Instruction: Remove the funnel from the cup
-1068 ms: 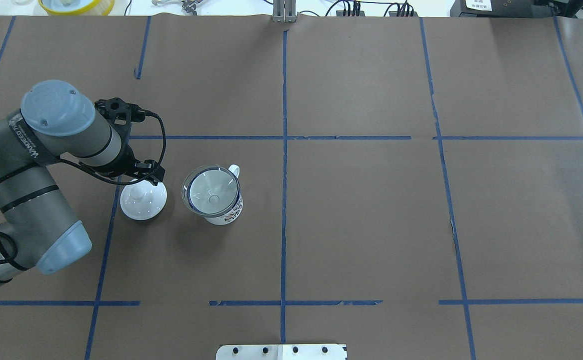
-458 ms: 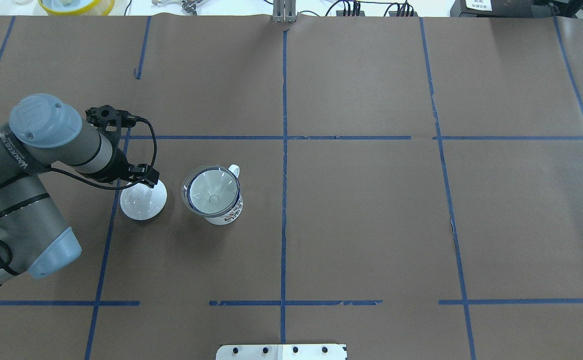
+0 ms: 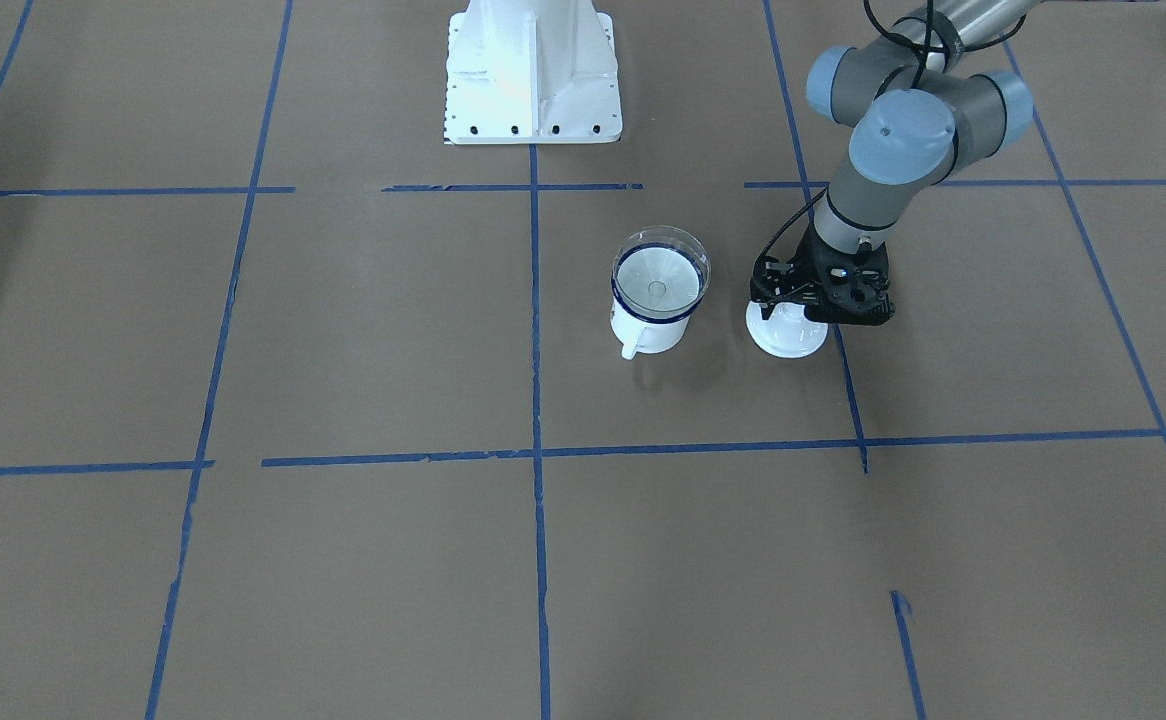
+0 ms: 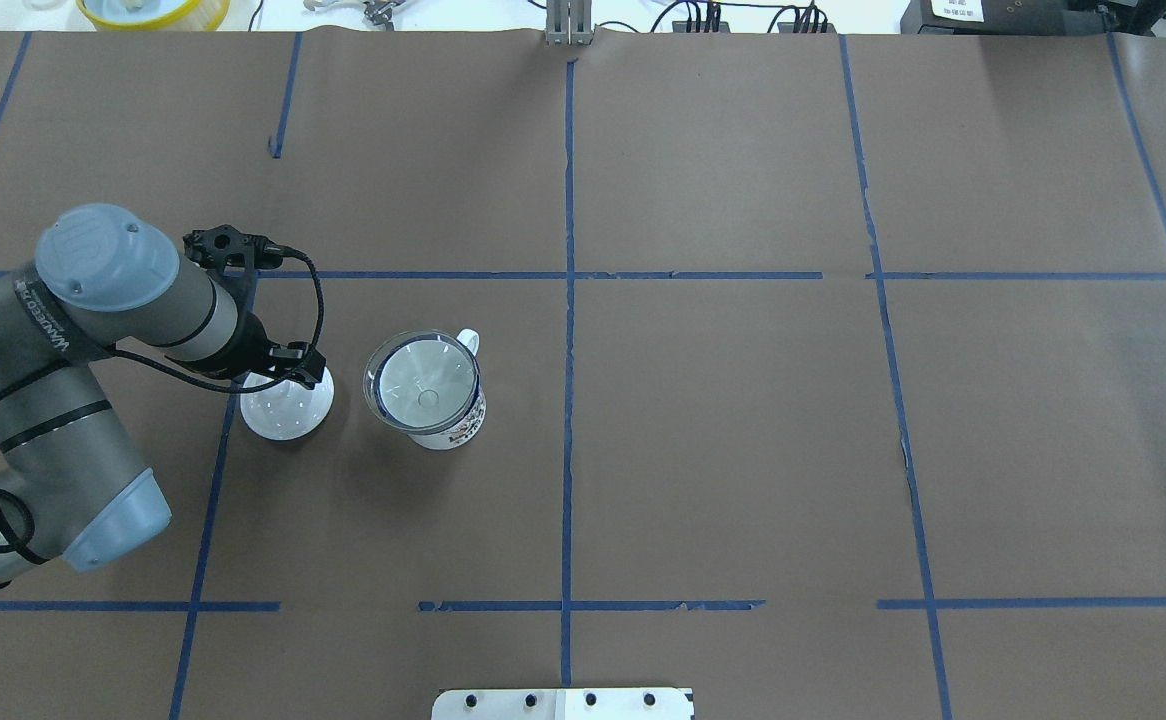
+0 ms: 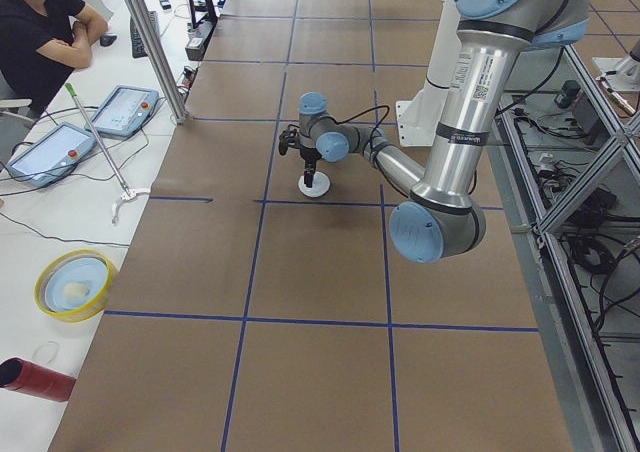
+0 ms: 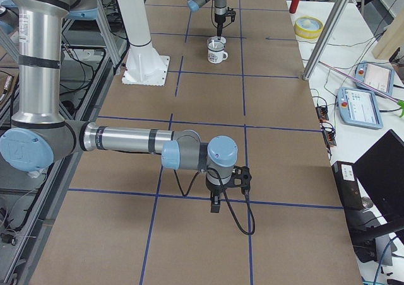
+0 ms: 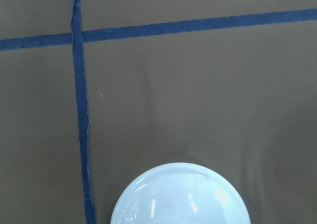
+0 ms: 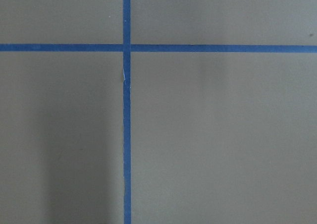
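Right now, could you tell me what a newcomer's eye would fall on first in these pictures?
First comes the clear funnel, sitting in the white cup with a dark blue rim, just left of the table's centre line in the overhead view. Close beside it, the left gripper hangs over a white domed lid that lies on the brown paper.

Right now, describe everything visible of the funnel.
The funnel is small, clear and plastic-looking, with a wide round mouth about as wide as the cup and a narrow spout pointing down at its centre. It sits upright in the white, blue-rimmed cup, on the robot's left half of the table. Only the cup touches it.
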`<state>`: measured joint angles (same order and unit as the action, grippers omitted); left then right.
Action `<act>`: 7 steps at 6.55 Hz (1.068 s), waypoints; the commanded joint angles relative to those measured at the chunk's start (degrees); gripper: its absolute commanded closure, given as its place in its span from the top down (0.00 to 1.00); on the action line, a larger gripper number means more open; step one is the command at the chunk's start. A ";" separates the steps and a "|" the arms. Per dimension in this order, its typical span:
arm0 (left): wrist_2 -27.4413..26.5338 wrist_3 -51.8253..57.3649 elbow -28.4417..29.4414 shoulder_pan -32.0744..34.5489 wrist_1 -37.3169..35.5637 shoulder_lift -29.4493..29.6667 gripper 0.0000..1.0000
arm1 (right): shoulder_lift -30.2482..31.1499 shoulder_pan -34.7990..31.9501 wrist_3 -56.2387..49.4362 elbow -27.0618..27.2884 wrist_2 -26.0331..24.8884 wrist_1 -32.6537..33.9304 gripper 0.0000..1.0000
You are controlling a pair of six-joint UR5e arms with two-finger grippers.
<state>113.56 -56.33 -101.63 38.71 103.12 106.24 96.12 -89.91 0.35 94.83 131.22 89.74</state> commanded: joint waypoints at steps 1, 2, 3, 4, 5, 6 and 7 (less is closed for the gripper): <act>0.00 -0.18 -0.58 -0.30 -0.20 0.02 0.75 | -0.05 0.00 0.00 0.00 0.00 0.00 1.00; 0.00 -0.18 -0.67 -0.30 -0.20 0.02 0.70 | -0.05 0.00 0.00 0.00 0.00 0.00 1.00; 0.00 -0.27 -0.76 -0.30 -0.29 -0.07 0.64 | -0.05 0.00 0.00 0.00 0.00 0.00 1.00; 0.00 -0.27 -0.76 -0.30 -0.29 -0.07 0.57 | -0.05 0.00 0.00 0.00 0.00 0.00 1.00; -0.09 -0.18 -0.59 -0.30 -0.29 -0.15 0.56 | -0.05 0.00 0.00 0.00 0.00 0.00 1.00; -0.09 -0.09 -0.41 -0.30 -0.29 -0.24 0.55 | 0.03 0.00 0.00 0.00 0.00 0.00 1.00; -0.09 -0.09 -0.41 -0.30 -0.29 -0.16 0.53 | 0.03 0.00 0.00 0.00 0.00 0.00 1.00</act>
<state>113.48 -56.46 -102.11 38.41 102.83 106.06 96.12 -89.91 0.35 94.83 131.22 89.74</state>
